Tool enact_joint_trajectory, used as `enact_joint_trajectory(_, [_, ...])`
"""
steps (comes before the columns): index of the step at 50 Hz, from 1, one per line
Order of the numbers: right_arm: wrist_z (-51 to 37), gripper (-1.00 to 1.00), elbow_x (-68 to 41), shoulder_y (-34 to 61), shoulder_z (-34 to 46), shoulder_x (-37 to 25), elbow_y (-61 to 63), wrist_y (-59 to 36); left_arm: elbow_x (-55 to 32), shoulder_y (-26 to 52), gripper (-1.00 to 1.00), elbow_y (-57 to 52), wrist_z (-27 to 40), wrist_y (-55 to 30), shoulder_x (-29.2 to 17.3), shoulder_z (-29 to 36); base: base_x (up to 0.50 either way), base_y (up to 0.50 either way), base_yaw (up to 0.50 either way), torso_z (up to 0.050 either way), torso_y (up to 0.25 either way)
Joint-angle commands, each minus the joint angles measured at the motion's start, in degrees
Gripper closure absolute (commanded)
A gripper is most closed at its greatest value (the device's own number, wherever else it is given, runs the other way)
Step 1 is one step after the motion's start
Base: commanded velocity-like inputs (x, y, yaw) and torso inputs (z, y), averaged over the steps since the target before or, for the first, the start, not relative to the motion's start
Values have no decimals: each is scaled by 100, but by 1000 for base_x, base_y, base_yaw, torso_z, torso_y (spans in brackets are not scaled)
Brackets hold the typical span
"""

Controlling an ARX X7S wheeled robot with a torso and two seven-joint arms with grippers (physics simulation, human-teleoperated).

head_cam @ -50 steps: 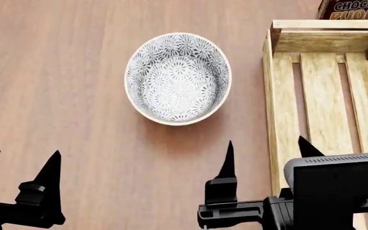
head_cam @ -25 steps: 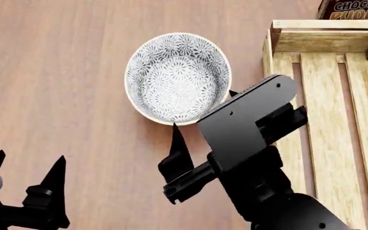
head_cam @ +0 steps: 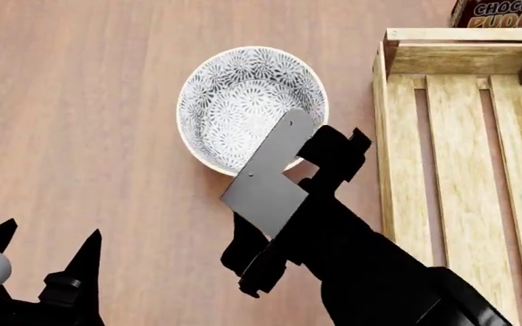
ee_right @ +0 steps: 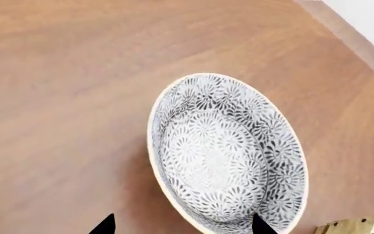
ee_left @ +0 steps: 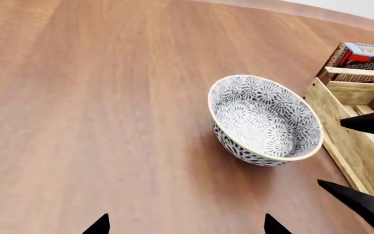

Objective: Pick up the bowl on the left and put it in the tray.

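The bowl, white with a dense grey-blue floral pattern and a cream rim, stands upright on the wooden table, left of the tray, a light-wood slatted crate. In the head view my right arm reaches over the bowl's near right edge and hides part of the rim. In the right wrist view the right gripper is open just above the bowl; one tip is over the rim and the other over bare table. My left gripper is open at the near left, well short of the bowl, holding nothing.
A chocolate pudding box stands behind the tray's far end. The tray lies close to the bowl's right side. Bare wooden tabletop stretches to the left of the bowl.
My right arm has swung forward and left from the near edge beside the tray to the bowl's near rim, its wrist turning. The left gripper has barely shifted. The bowl has not moved.
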State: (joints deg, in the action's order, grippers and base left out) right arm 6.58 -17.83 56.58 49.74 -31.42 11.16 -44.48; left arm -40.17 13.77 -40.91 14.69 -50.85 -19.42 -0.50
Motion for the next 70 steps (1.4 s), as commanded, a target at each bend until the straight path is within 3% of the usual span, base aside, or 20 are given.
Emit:
enact_joint_trajectory(1, [467,-100,766,348,888,164,-1201,741,-102,-106,-100,-39,-76,48,-29,23,0,0,0,0,0])
enact_joint_trajectory(21, [319,-100,1420,778,1234,735,-2907,1823,-207,-240,-100,-14,-195,174,-110,-6,0,0,0,0,0])
enact_joint_trajectory(43, [17,-100,1376,605,1129,1129,-3651,2465,-282,-237,-100,-3,-171,204,-171,-16,0,0,0,0,0])
enact_joint_trajectory(44, [7,100,1378,596,1128,1129,-3661,2480,-288,-237,-100,-12,-165,200,-175,-16,0,0,0,0,0])
enact_joint_trajectory(65, [-41,100,1402,572,1108,872,-3125,2218,-298,-246,-100,-8,-128,255,-204,23,0,0,0,0,0])
enact_joint_trajectory(70, [1,100,1372,652,1049,647,-2448,1828,-317,-245,-100,-28,-103,249,-216,19,0,0,0,0,0])
